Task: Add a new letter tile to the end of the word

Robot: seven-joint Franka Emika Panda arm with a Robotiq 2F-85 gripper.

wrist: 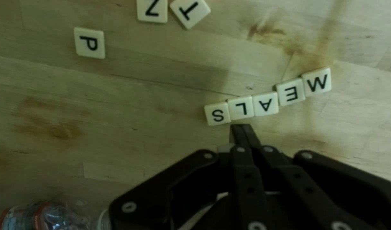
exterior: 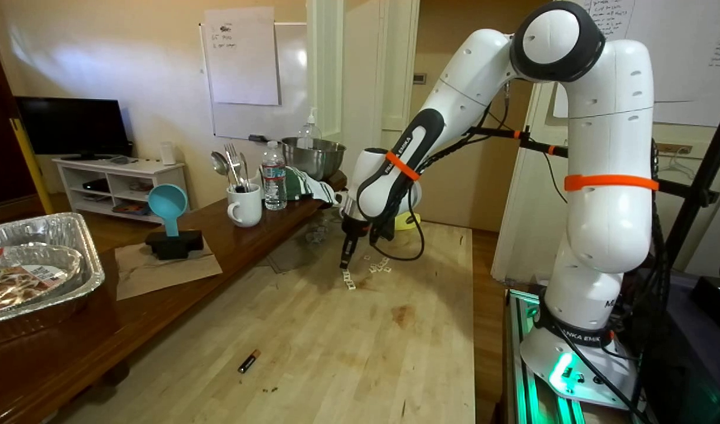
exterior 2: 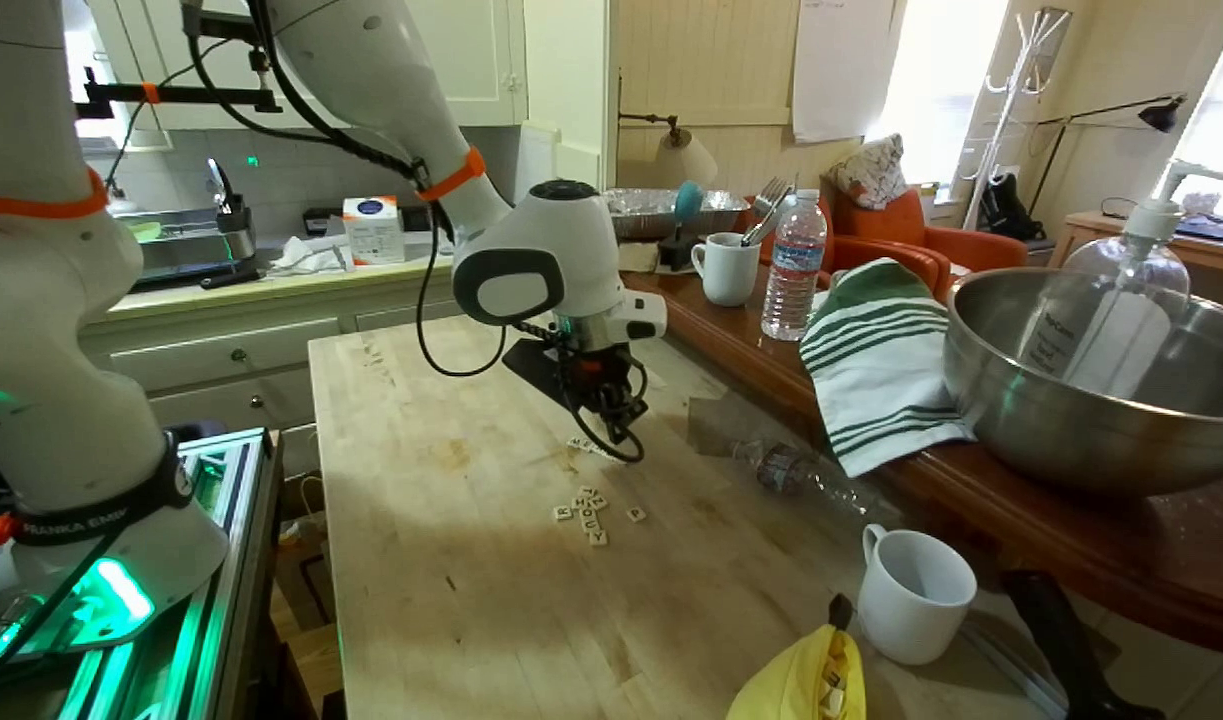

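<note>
The word is a row of several cream letter tiles reading MEALS, upside down in the wrist view. The S tile is at its left end there, touching the L tile. The row also shows in both exterior views, partly behind my gripper in one. My gripper is shut with fingertips together and nothing between them. The tips are beside the row, just below the S and L tiles in the wrist view. My gripper also shows in an exterior view, low over the table at the row's end.
Loose tiles, P, N or Z and T, lie apart from the row; several more show in an exterior view. A plastic bottle lies near the counter edge. A mug, yellow pouch and battery are on the table.
</note>
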